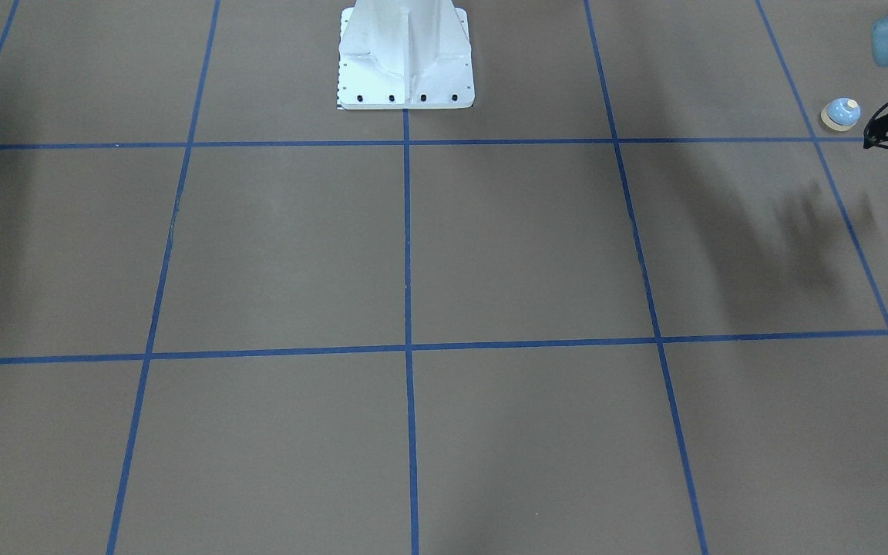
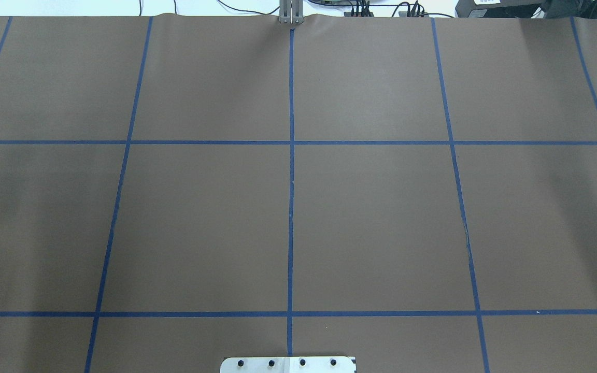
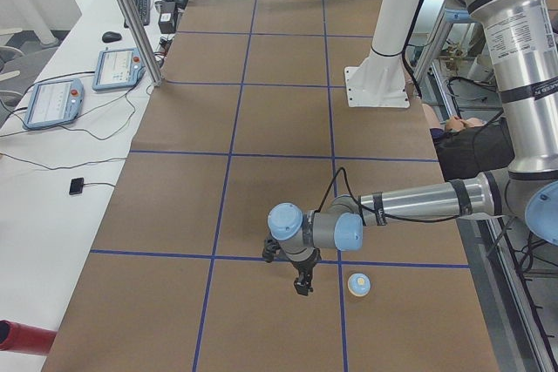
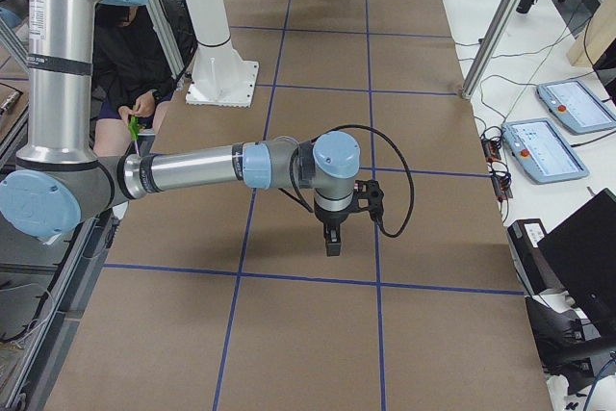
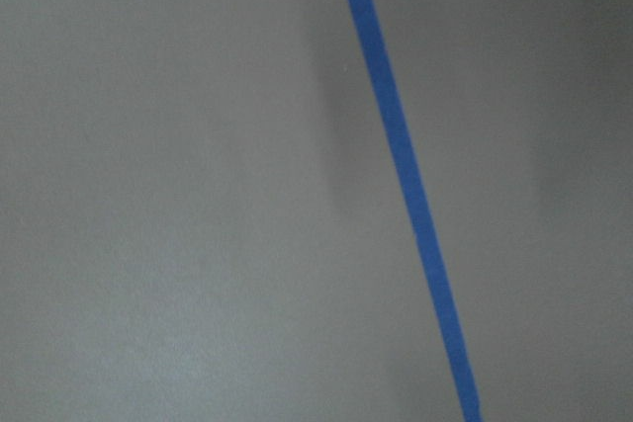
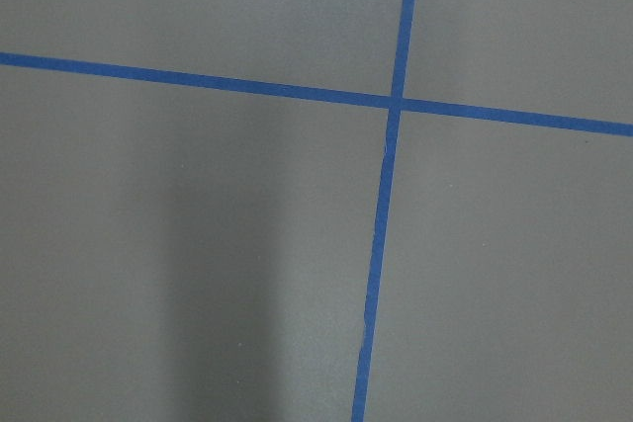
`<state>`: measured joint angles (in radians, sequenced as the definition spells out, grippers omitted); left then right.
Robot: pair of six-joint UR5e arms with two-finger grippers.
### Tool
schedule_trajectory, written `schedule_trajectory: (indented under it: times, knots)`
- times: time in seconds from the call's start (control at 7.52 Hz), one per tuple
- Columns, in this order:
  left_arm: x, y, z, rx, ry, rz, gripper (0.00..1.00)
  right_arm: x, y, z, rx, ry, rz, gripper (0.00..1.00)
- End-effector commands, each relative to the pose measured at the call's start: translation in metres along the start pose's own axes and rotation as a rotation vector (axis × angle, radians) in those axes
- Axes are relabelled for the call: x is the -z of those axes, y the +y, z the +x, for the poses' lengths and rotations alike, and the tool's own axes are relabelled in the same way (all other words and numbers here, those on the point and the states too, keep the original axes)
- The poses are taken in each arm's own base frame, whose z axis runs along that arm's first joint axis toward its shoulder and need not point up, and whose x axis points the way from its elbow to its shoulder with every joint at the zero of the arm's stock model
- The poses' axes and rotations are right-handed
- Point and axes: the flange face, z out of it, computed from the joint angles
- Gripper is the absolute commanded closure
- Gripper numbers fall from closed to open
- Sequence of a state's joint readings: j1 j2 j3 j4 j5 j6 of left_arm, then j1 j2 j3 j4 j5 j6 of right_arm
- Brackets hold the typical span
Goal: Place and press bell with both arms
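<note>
"So, the left hand [image 3: 302, 287], is it spread or pressed together?"
"I cannot tell from here. It hangs fingers-down over the counter [image 3: 261, 119]. The bell [image 3: 359, 283] stands upright just beside it, on the robot's side."
"And the right hand [image 4: 330, 245]?"
"Can't tell either. It's well apart, toward the other end. The left is plainly nearer."

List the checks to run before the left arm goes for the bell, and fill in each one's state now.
1. The bell stands upright, button up: ok.
2. Nothing touches the bell: ok.
3. The left gripper is centred over the bell: not ok, it hangs beside it.
4. The left gripper is open: cannot tell.
5. The right gripper is clear of the bell: ok, far off.
6. The bell shows in the left wrist view: not ok, only blue tape shows.
</note>
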<state>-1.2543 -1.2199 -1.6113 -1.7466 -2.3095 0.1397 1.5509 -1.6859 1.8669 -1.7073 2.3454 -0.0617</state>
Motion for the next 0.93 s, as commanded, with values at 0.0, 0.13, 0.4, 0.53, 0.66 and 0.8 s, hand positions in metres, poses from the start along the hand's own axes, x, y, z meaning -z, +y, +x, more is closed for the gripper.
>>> schedule_trajectory:
  times: [0.0, 0.13, 0.4, 0.53, 0.66, 0.8]
  knots:
    - [-0.029, 0.041, -0.005, 0.018, 0.013, -0.082, 0.0, 0.0, 0.0, 0.0, 0.001, -0.002, 0.0, 0.0]
    - [-0.032, 0.043, 0.0, 0.019, 0.064, -0.086, 0.0, 0.0, 0.001, 0.0, 0.0, -0.002, -0.001, 0.0]
    - [-0.041, 0.046, 0.009, 0.011, 0.106, -0.111, 0.0, 0.0, 0.0, 0.0, 0.001, 0.0, 0.0, 0.0]
    - [-0.048, 0.047, 0.01, 0.008, 0.105, -0.136, 0.0, 0.0, 0.0, 0.0, 0.0, -0.002, 0.0, 0.0]
    - [-0.056, 0.044, 0.019, 0.048, 0.091, -0.171, 0.0, 0.0, 0.0, 0.0, 0.001, -0.002, 0.0, 0.0]
    - [-0.071, 0.037, 0.039, 0.059, 0.068, -0.208, 0.0, 0.0, 0.0, 0.0, 0.0, -0.002, 0.0, 0.0]
